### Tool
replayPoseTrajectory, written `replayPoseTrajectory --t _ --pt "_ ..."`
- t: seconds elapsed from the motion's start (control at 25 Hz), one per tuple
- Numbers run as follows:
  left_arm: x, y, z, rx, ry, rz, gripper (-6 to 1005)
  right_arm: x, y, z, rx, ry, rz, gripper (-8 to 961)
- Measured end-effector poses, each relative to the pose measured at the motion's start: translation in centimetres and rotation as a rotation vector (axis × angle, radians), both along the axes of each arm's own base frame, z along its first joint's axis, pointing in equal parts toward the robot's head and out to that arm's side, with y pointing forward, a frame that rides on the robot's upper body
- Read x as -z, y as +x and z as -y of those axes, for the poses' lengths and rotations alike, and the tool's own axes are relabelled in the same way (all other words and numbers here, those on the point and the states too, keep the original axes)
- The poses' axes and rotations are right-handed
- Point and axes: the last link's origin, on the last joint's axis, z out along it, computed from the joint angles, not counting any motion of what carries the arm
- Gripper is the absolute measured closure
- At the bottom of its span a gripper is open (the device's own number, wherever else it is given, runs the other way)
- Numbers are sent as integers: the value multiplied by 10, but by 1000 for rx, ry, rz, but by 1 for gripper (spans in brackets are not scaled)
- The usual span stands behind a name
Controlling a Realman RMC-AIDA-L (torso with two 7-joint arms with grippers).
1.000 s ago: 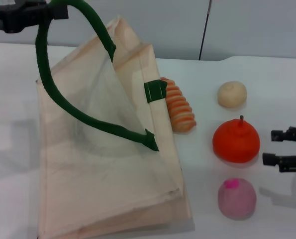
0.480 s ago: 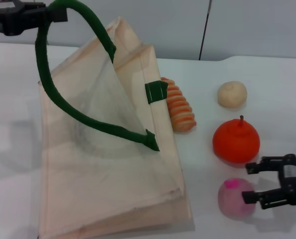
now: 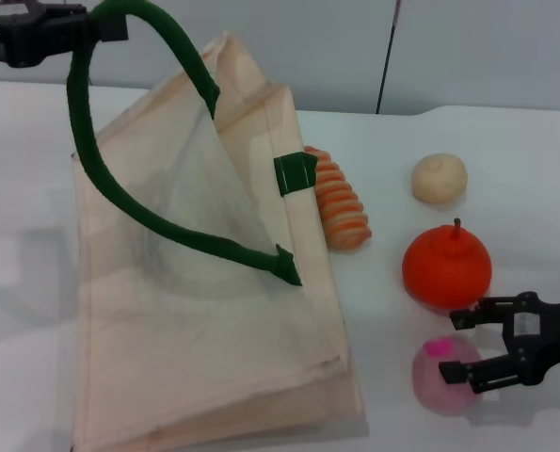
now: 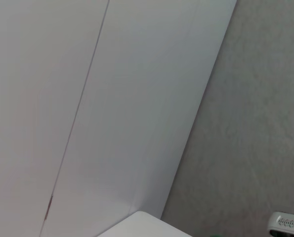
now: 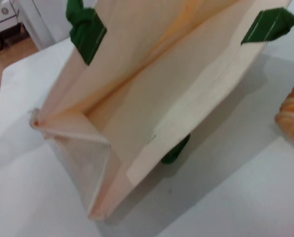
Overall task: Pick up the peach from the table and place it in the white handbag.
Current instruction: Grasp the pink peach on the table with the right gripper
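Observation:
The peach (image 3: 433,379), dusty pink with a magenta spot, lies at the front right of the table. My right gripper (image 3: 459,345) is open at the peach's right side. One finger lies over the peach's upper right and the other sits between the peach and the orange fruit. The white handbag (image 3: 195,311) lies on the left half of the table, its mouth pulled open, and it also shows in the right wrist view (image 5: 151,94). My left gripper (image 3: 89,24), at the top left, is shut on the bag's dark green handle (image 3: 82,141) and holds it up.
An orange fruit (image 3: 446,264) with a stem sits just behind the peach. A beige bun (image 3: 440,177) lies farther back. A striped orange pastry (image 3: 338,200) lies against the bag's right edge and also shows in the right wrist view (image 5: 292,118). The left wrist view shows wall, grey floor and a corner of the table.
My right gripper has moved left and toward the front, from beside the orange fruit to the peach, staying open. The left gripper and the bag have held still.

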Motion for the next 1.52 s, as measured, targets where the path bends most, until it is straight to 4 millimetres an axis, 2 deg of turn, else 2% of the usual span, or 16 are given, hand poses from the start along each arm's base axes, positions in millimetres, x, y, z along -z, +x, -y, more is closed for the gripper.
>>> replayPoseTrajectory --t 0.36,1.04,1.24,1.52 --pt "0 1 0 -3 -6 4 863 7 6 4 13 -35 52 161" --pt "-1 2 -1 -2 -5 5 862 7 -1 8 -47 -114 67 233" --pt "-1 2 -1 -1 -5 5 862 9 -2 9 -70 -121 73 334" --pt "-1 2 -1 0 -5 6 861 8 -3 7 -91 -122 76 394"
